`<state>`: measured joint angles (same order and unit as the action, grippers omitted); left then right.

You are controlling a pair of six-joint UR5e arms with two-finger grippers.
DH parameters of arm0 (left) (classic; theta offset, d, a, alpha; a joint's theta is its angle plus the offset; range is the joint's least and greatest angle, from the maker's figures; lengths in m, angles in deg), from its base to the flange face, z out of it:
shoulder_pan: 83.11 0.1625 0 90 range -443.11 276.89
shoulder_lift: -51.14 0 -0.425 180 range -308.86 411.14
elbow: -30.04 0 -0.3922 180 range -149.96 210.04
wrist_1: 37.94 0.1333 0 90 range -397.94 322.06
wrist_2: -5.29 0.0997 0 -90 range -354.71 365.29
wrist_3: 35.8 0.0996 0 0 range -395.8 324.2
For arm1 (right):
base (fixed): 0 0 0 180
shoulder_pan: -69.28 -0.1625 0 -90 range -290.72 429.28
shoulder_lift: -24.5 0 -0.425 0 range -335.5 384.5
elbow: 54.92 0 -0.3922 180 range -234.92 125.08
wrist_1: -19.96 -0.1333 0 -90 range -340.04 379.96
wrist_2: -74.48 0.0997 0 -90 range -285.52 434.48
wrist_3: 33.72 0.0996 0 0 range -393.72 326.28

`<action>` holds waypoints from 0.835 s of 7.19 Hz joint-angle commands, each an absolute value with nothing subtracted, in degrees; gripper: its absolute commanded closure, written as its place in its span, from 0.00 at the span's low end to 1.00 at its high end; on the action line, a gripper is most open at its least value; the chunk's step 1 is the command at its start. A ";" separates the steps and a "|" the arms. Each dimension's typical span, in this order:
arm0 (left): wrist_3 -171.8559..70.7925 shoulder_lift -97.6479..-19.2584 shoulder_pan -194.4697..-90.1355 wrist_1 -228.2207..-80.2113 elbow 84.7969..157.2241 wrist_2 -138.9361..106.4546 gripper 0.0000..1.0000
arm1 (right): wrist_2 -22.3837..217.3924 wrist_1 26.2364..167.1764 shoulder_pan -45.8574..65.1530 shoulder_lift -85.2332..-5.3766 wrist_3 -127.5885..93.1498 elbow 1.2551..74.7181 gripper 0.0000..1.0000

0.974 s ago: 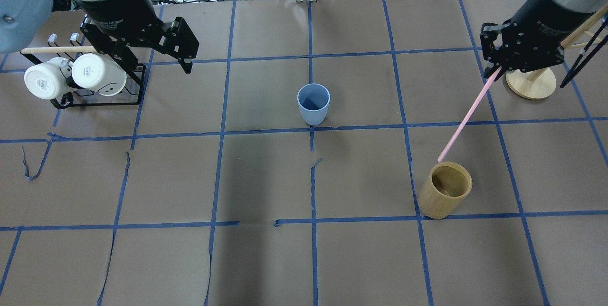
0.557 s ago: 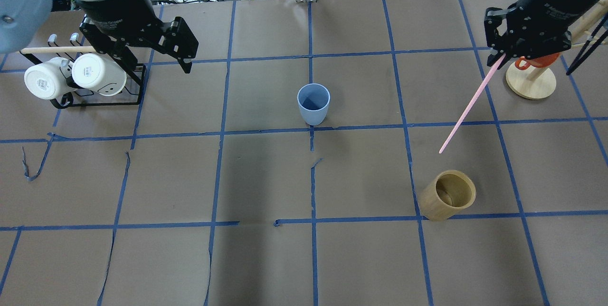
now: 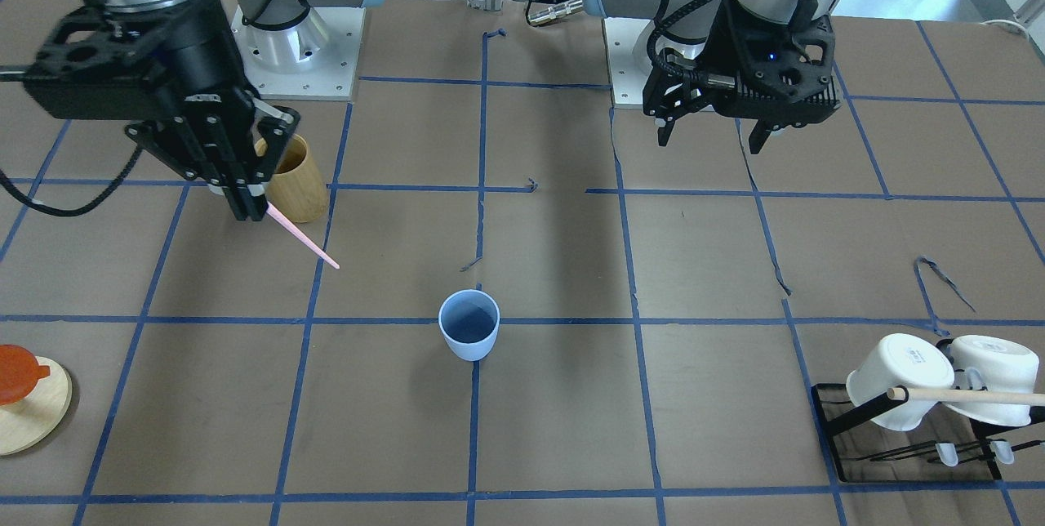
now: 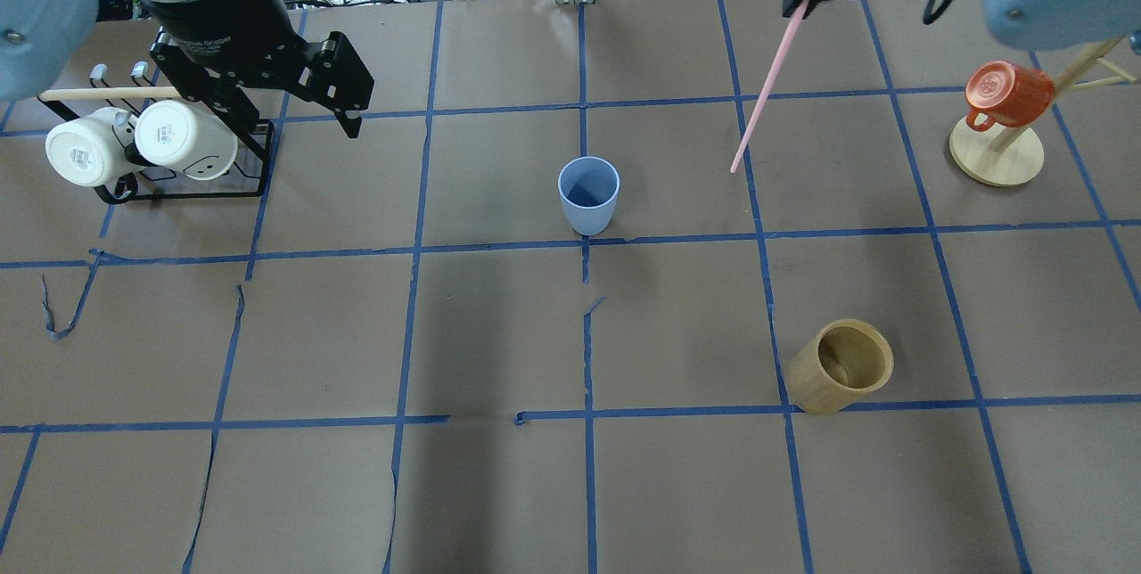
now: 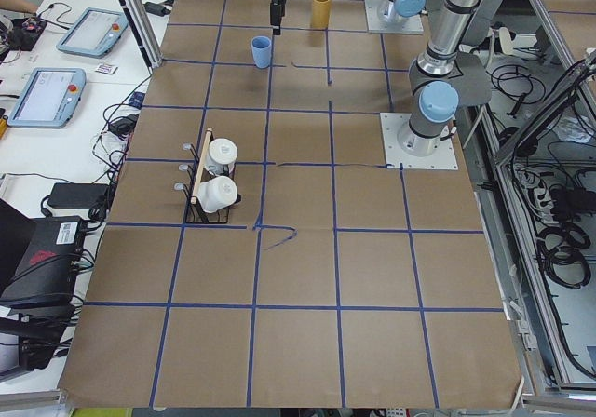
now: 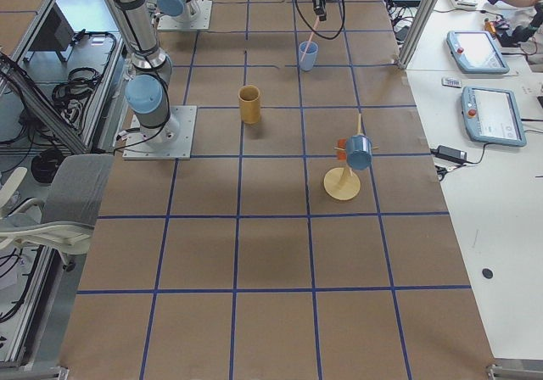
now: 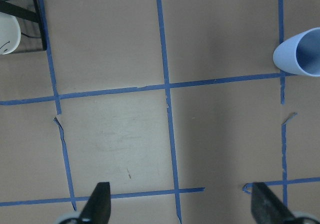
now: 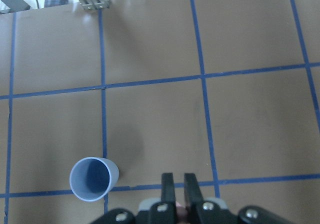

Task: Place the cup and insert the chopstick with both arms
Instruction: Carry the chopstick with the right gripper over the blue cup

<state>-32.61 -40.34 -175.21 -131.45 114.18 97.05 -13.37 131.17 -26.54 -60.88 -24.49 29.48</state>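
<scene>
The light blue cup (image 4: 588, 193) stands upright near the table's middle, also in the front view (image 3: 469, 335) and the right wrist view (image 8: 93, 179). My right gripper (image 4: 796, 2) is shut on the top end of the pink chopstick (image 4: 765, 88), which hangs tilted in the air, its lower tip to the right of the cup and apart from it. In the front view the right gripper (image 3: 249, 211) holds the chopstick (image 3: 304, 240) beside the bamboo cylinder. My left gripper (image 4: 285, 106) is open and empty above the table, well apart from the mug rack in the front view (image 3: 710, 138).
A tan bamboo cylinder (image 4: 840, 364) stands at the near right. A black rack (image 4: 250, 186) with two white mugs and a wooden rod is at the far left. A wooden mug tree (image 4: 996, 155) with an orange mug (image 4: 1007, 93) is at the far right.
My right gripper has carried the chopstick up out of the bamboo cylinder and leftward, toward the far side, nearer the cup. The cylinder shifted slightly. The left arm has not moved.
</scene>
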 commanded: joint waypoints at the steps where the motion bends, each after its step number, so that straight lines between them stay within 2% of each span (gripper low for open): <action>1: -32.55 -40.18 -175.22 -131.45 114.24 97.05 0.00 | -19.01 142.17 -35.71 -56.47 -23.88 29.19 1.00; 6: -32.46 -39.74 -175.04 -131.54 114.59 97.05 0.00 | -22.55 146.77 -41.55 -51.53 -20.62 29.19 1.00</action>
<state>-32.46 -39.84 -175.04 -131.47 114.52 97.05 -22.14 145.20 -40.87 -52.65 -20.71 28.85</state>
